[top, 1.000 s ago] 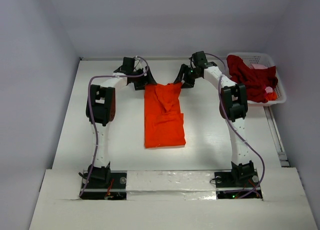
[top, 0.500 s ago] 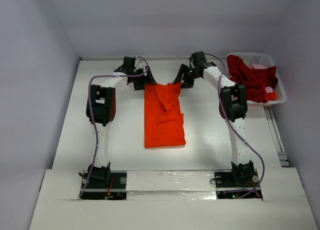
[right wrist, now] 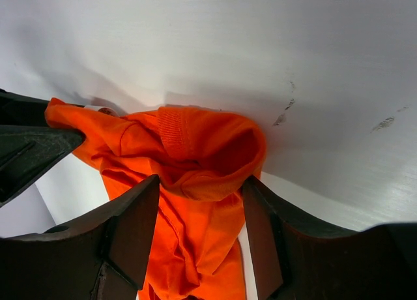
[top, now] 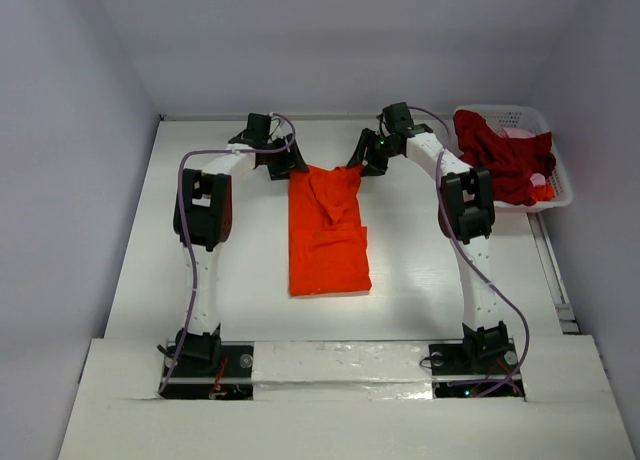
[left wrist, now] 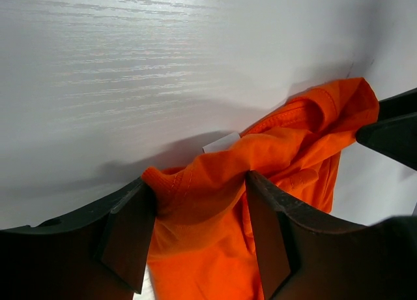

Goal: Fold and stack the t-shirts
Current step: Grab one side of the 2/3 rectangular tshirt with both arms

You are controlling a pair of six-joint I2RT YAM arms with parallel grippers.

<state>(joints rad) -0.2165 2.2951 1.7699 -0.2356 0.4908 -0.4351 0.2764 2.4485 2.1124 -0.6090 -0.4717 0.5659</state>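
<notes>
The orange-red t-shirt (top: 328, 235) lies flat on the white table (top: 420, 270) as a long folded strip, its far edge taken at both corners. The left gripper (top: 288, 165) has the far left corner between its jaws. In its wrist view the left gripper (left wrist: 199, 182) is closed on a rumpled hump of the orange-red t-shirt (left wrist: 260, 182); the cloth fills the whole gap, presses against both inner faces and bulges just above the tips. A shadow lies on the table beyond it. The right gripper (top: 368, 163) pinches the far right corner in the same way. In its own view the right gripper (right wrist: 199, 182) has a rolled fold of the orange-red t-shirt (right wrist: 195, 163), ribbed hem showing, touching both jaws. The rest of the cloth trails back under each wrist. Each wrist view shows the other gripper as a dark shape at the side of the frame, beyond the stretched edge. Well to the outer side of the right jaws, a dark crimson t-shirt (top: 505, 160) is heaped in a white lattice basket (top: 500, 110) with a bit of pink cloth (top: 520, 133) behind it.
</notes>
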